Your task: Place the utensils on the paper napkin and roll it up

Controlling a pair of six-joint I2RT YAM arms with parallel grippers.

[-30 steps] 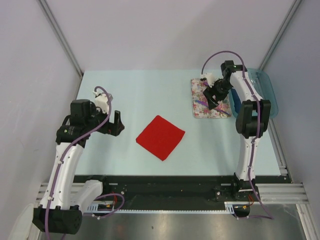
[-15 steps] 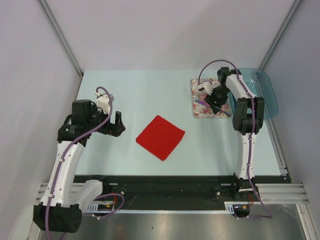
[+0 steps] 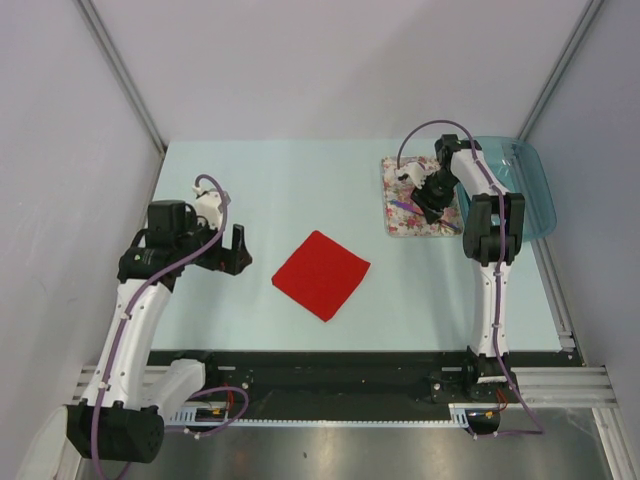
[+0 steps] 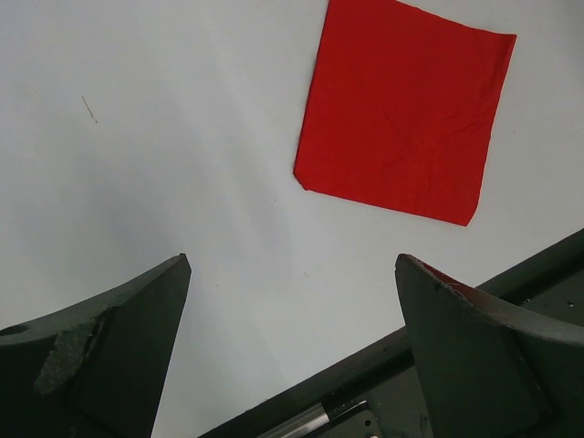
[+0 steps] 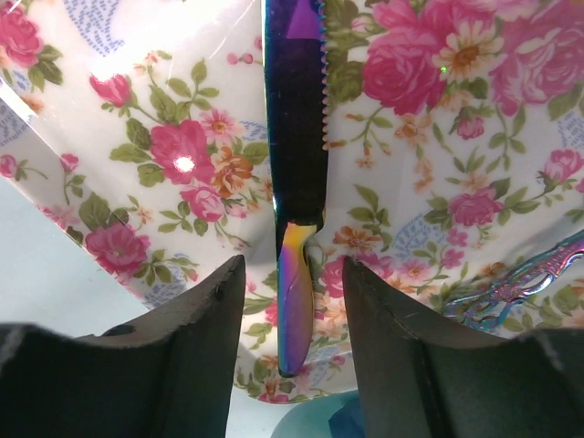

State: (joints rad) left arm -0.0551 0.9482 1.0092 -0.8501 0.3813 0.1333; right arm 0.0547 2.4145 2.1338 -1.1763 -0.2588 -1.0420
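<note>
The red paper napkin (image 3: 321,274) lies flat on the table in front of the middle, and also shows in the left wrist view (image 4: 401,109). A slim knife (image 5: 296,301) with a rainbow handle and serrated blade lies on the white floral square (image 3: 408,222). My right gripper (image 5: 292,274) is closing, low over that square, with one jaw on each side of the knife handle and not touching it. A second ornate utensil (image 5: 534,274) lies behind it. My left gripper (image 4: 292,274) is open and empty, left of the napkin (image 3: 236,250).
A teal translucent tray (image 3: 528,185) stands at the table's right edge, just beyond the floral square (image 5: 164,164). The black front rail (image 4: 456,338) runs along the near table edge below the left gripper.
My right arm has settled the gripper lower over the floral square around the knife. The left arm has shifted only slightly.
</note>
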